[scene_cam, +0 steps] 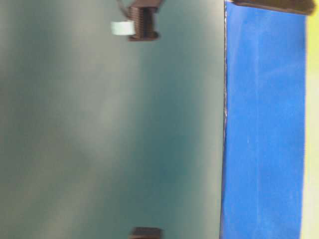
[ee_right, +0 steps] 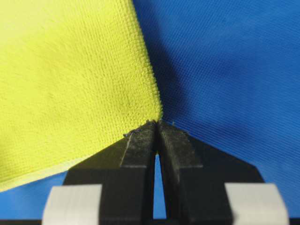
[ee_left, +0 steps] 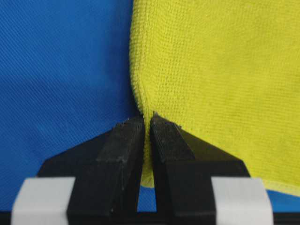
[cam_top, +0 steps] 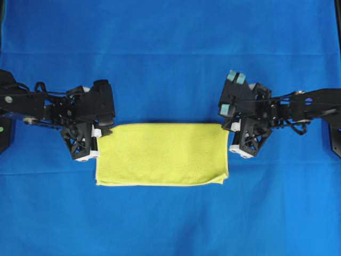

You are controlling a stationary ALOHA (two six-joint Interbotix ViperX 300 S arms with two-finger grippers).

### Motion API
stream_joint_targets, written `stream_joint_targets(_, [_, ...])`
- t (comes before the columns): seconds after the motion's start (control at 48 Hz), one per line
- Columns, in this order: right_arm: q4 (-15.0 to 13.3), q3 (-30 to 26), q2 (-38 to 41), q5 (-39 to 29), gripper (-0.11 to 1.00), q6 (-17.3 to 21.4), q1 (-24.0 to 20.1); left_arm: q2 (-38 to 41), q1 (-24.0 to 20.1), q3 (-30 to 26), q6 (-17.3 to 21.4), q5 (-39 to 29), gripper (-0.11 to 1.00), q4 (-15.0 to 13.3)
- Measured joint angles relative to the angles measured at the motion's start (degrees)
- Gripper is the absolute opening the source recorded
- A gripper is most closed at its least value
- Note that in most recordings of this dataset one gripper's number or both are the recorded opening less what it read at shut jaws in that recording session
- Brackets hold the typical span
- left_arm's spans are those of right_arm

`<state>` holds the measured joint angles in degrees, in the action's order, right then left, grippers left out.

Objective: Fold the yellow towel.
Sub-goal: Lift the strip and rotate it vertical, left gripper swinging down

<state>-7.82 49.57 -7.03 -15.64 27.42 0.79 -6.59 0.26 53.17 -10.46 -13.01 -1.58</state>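
In the overhead view, starting at the left of the frame, the left claw (cam_top: 95, 140) is sitting at the upper left corner of the yellow towel (cam_top: 162, 154), which is lying as a flat rectangle in the middle of the blue counter (cam_top: 170, 224). Its wrist view is showing the two black fingers (ee_left: 123, 140) pressed together with the towel's edge pinched between their tips, so this claw is closed and gripping the cloth. Moving right, the towel's lower edge is showing a thin paler hem, suggesting layers already stacked. At the right of the frame, the right claw (cam_top: 235, 136) is meeting the upper right corner; its fingers are also closed, and the corner tip seems to be caught between them, though the bite is looking very shallow.

The risk I am judging: that thin right-hand hold slipping off as the arms are lifting, leaving one corner behind and skewing the fold. Either claw could also be catching only the top layer.
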Motion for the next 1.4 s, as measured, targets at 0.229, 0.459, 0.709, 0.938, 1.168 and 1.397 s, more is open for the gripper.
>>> stream_joint_targets(0.229, [0.0,-3.2,-10.1,-10.3,0.02,0.1,-0.1,-10.0,0.2,-5.2,-1.8,-11.2,0.03,-0.1])
stream_joint_targets(0.459, [-0.6,-5.8,-17.5,-16.2,0.02,0.1,-0.2,-18.3,0.7,-9.1,-1.9,-15.7,0.03,-0.1])
stream_joint_targets(0.709, [-3.2,-6.2,-18.0,-16.4,0.02,1.3,0.7,-19.5,1.4,-9.2,-1.9,-15.5,0.03,0.0])
stream_joint_targets(0.938, [-9.3,-6.9,-17.6,-16.5,0.02,4.9,7.6,-17.5,4.3,-9.5,-1.6,-7.2,0.03,-0.1])
stream_joint_targets(1.168, [-14.0,-9.8,-13.9,-12.0,0.02,5.5,16.5,-10.1,8.2,-13.7,2.1,2.8,0.03,-0.1])
stream_joint_targets(1.397, [-15.7,-15.0,-8.2,-6.5,0.02,4.6,20.3,-1.9,10.4,-20.2,8.3,7.5,0.03,-0.1])
